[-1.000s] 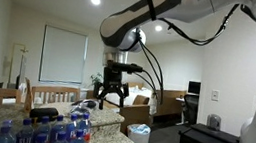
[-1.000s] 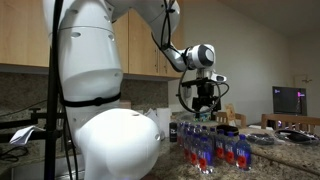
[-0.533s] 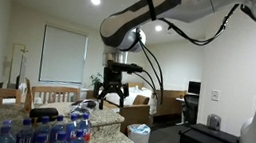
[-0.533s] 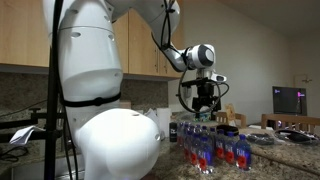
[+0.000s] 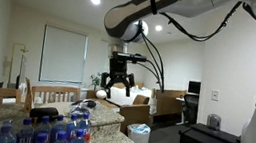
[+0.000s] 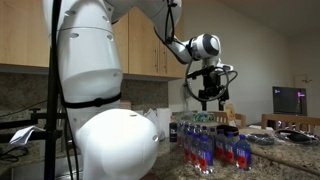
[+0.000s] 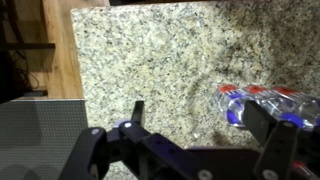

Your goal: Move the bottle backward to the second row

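Hand [image 5: 117, 85] hangs high above counter [image 7: 150, 60] & bottles [image 6: 215, 148], pointing down, fingers apart.

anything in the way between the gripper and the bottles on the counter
Nothing visible does. The gripper hangs open above the bottles on the granite counter, with only air between them in both exterior views. The bottles stand packed together, so neighbours would crowd any single one it goes for.

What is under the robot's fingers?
In the wrist view, a speckled granite countertop lies below the open fingers, with water bottles off at the right edge. Nothing sits between the fingers. The gripper itself hides the counter at the bottom of the picture.
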